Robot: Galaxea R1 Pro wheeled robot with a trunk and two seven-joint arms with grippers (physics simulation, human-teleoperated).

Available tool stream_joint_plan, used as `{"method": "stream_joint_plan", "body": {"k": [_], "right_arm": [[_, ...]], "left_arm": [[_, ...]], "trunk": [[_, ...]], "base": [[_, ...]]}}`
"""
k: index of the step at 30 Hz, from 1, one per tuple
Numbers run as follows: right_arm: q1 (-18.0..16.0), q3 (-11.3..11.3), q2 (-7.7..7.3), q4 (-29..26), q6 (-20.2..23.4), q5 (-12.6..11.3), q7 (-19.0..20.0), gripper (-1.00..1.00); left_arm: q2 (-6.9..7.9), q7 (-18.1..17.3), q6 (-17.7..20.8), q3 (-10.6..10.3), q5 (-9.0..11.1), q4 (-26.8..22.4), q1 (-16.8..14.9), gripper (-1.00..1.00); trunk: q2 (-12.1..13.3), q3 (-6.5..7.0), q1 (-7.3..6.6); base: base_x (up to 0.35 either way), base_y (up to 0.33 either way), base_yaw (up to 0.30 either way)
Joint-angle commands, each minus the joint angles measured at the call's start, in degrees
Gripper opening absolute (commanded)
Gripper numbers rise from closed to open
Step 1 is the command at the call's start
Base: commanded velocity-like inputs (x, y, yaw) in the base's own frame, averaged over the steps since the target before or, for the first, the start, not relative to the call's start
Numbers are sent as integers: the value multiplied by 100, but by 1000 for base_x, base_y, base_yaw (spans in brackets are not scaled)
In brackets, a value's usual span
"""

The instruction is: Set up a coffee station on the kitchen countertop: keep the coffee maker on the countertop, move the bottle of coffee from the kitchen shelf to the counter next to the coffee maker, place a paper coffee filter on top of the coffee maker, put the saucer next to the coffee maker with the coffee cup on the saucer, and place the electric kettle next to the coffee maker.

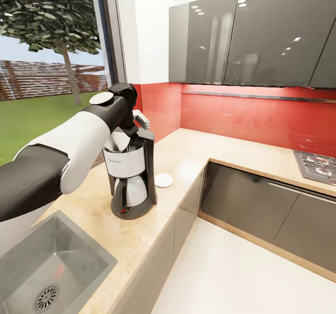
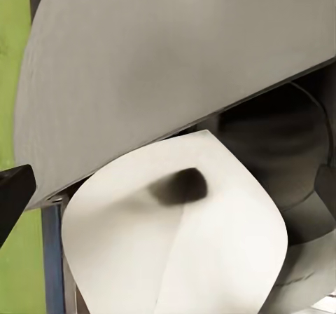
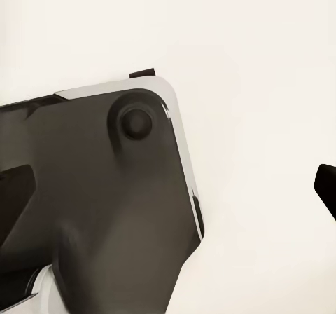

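The black coffee maker (image 1: 133,183) stands on the beige kitchen countertop (image 1: 186,155) beside the sink. A white paper coffee filter (image 1: 117,142) (image 2: 182,244) rests in its open top. My left gripper (image 1: 127,134) (image 2: 168,188) hangs straight down over the filter, jaws open, with one black fingertip (image 2: 14,191) off to the filter's side. Just right of the machine lies the small white saucer (image 1: 163,180), flat on the counter. My right gripper (image 3: 168,188) is open and holds nothing; a dark part of my own body and pale floor lie beyond it.
A steel sink (image 1: 51,267) is set into the counter in front of the coffee maker. The counter turns a corner toward a gas hob (image 1: 317,164) at the right. Grey wall cabinets (image 1: 252,38) hang above the red backsplash. A window (image 1: 51,71) is at the left.
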Motion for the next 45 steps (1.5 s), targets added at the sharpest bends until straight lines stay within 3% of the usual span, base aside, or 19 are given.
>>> {"method": "stream_joint_plan", "body": {"k": [1,5,9,19,24,31,45], "right_arm": [[-1,-21,2,-4,-12,-23,3,100],[-1,-21,2,0,-12,-23,2,100],[-1,-21,2,1,-12,-23,2,100],[-2,-17,2,2,-12,-23,2,100],[-1,-24,2,-1,-12,-23,4,100],[-1,-52,2,-14,-4,-30,2,100],[-1,-56,2,-16,-4,-40,2,100]], "left_arm": [[1,-59,30,-19,-43,-18,-5,100],[1,-65,37,-16,-43,-444,-5,100],[1,-72,39,174,-53,-1032,-18,100],[8,-67,36,1136,-80,-1695,-49,100],[35,-60,28,1457,-95,-1960,-31,100],[184,-71,28,1565,-63,-2245,36,100],[211,-77,18,1576,-43,-2279,90,100]], "trunk": [[-12,-13,4],[-12,-13,4],[-12,-13,4],[-12,-13,4],[-12,-13,4],[-12,-13,4],[-12,-13,4]], "base": [[0,0,0],[0,0,0],[0,0,0],[0,0,0],[0,0,0],[0,0,0],[0,-138,88]]}}
